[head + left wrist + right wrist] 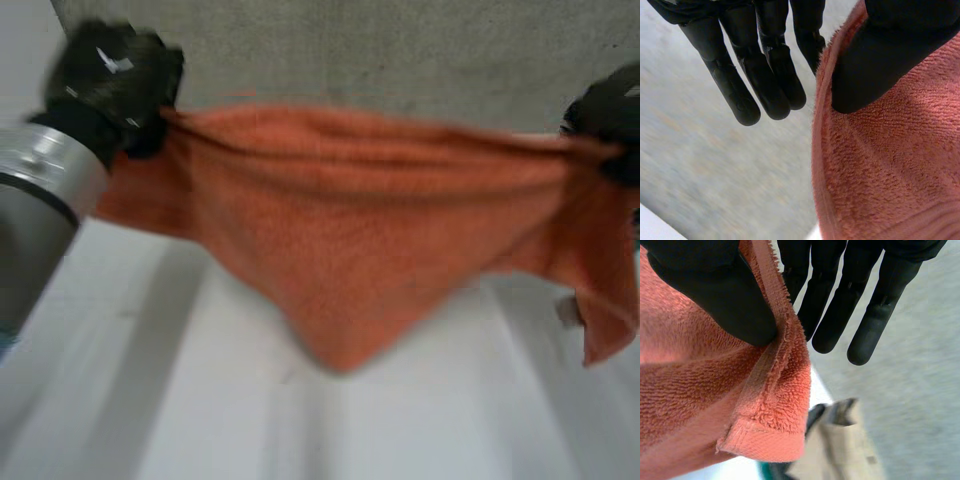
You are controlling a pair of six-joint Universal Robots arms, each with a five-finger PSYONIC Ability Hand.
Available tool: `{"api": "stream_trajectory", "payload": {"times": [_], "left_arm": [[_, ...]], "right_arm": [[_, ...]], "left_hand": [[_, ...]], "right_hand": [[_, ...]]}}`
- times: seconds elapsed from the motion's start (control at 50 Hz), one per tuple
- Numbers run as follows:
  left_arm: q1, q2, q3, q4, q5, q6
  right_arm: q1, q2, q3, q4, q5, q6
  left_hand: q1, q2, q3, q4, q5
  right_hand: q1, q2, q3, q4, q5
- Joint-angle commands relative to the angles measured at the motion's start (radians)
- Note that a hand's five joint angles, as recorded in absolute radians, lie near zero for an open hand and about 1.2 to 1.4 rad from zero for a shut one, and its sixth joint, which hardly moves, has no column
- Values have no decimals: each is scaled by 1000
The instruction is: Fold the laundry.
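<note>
The towel (350,250) hangs above the table (200,400), stretched between both hands. The left hand (110,75) pinches the towel's left end and the right hand (610,115) its right end. Below the towel's right corner lies another crumpled item (840,450).

A white worktop (300,420) takes up the lower half of the head view, and a grey speckled wall (400,50) runs across the top of the frame. At the right edge, a small pale thing (568,310) lies on the worktop, too blurred to identify. In the right wrist view, a beige thing (840,450) with a dark part lies in front of the grey wall.
</note>
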Motion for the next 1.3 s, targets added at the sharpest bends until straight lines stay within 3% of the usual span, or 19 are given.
{"api": "stream_trajectory", "payload": {"times": [0.02, 0.1, 0.18, 0.2, 0.28, 0.42, 0.52, 0.72, 0.92, 1.0, 1.1, 1.22, 1.3], "left_arm": [[25, -296, 132, 96, 1, 43], [40, -382, 273, 250, 0, 117], [31, -395, 381, 452, -6, 135], [33, -390, 390, 495, -9, 134], [20, -355, 381, 659, -29, 123], [-3, -277, 171, 643, -28, 120], [0, -284, -2, 638, -31, 112], [-4, -326, -292, 604, -34, 109], [-15, -363, -385, 523, -23, 108], [45, -416, -369, 525, -17, 108], [134, -458, -339, 520, 49, 106], [209, -481, -328, 506, 165, 68], [227, -472, -328, 454, 189, -18]], "right_arm": [[81, 239, -56, -88, 85, 39], [102, 314, -122, -310, 114, 134], [107, 328, -164, -672, 154, 237], [108, 321, -157, -832, 172, 267], [110, 302, -110, -1074, 185, 301], [130, 308, -58, -949, 166, 308], [151, 379, 16, -857, 119, 306], [144, 423, 185, -745, 111, 263], [136, 410, 425, -684, 93, 232], [119, 382, 473, -685, 86, 239], [26, 313, 490, -684, 68, 245], [-4, 311, 493, -684, 59, 252], [-10, 311, 496, -684, 59, 254]], "left_hand": [[261, 198, 200, 195, 224], [261, 198, 200, 195, 224], [261, 198, 200, 195, 224], [261, 198, 200, 195, 224], [261, 198, 200, 195, 224], [261, 198, 200, 195, 224], [261, 198, 200, 195, 224], [261, 198, 200, 195, 224], [261, 198, 200, 195, 224], [-225, -287, -285, -291, -261], [-466, -529, -527, -533, -503], [-505, -568, -566, -571, -542], [-499, -562, -560, -565, -536]], "right_hand": [[305, 219, 206, 196, 228], [305, 219, 206, 196, 228], [305, 219, 206, 196, 228], [305, 219, 206, 196, 228], [305, 219, 206, 196, 228], [305, 219, 206, 196, 228], [305, 219, 206, 196, 228], [305, 219, 206, 196, 228], [305, 219, 206, 196, 228], [305, 219, 206, 196, 228], [305, 219, 206, 196, 228], [305, 219, 206, 196, 228], [305, 219, 206, 196, 228]]}}
